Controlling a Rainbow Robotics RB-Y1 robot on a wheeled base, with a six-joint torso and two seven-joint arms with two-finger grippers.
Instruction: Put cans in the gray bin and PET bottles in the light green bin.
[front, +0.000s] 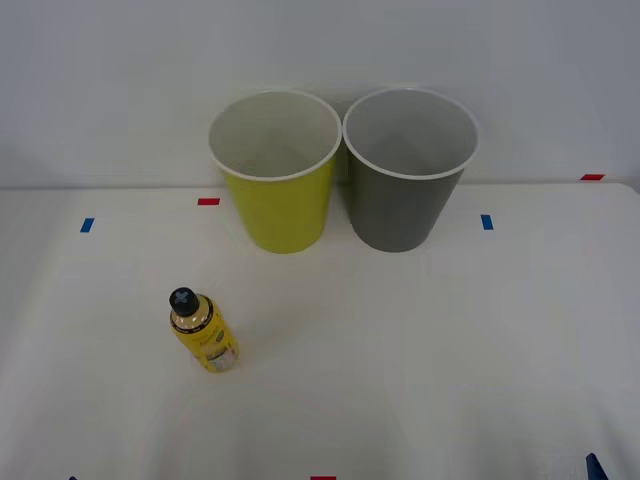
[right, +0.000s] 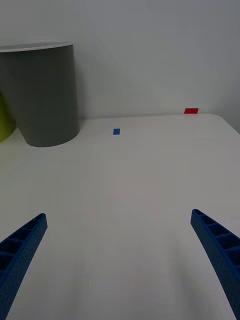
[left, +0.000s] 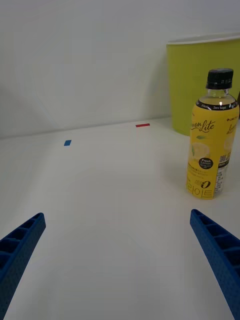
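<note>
White desk (front: 450, 340) under a plain pale wall carries everything in sight, with small red and blue tape marks (front: 208, 201) stuck along its far part

Left end effector (left: 117, 260) hangs low over the desk with its two blue ribbed fingers (left: 20, 245) spread wide apart and nothing between them. Ahead of it stands the small clear plastic PET bottle (left: 210, 142), upright, filled with yellow drink, wrapped in a yellow lemon label and closed with a black screw cap; it is apart from the fingers. Behind the bottle rises the tall round tapered light green bin (left: 200, 80) with a white rim

Right end effector (right: 120, 260) also sits low over bare desk, its blue ribbed fingers (right: 220, 250) spread wide and holding nothing. Farther off stands the tall round tapered dark gray bin (right: 47, 95) with its thin white rim, and a sliver of the light green bin shows just beside it

From the front view, the two bins stand side by side at the back of the desk, rims touching or nearly so, the light green bin on the left and the gray bin on the right. The PET bottle stands alone nearer the robot, on the left side, well apart from both bins
</note>
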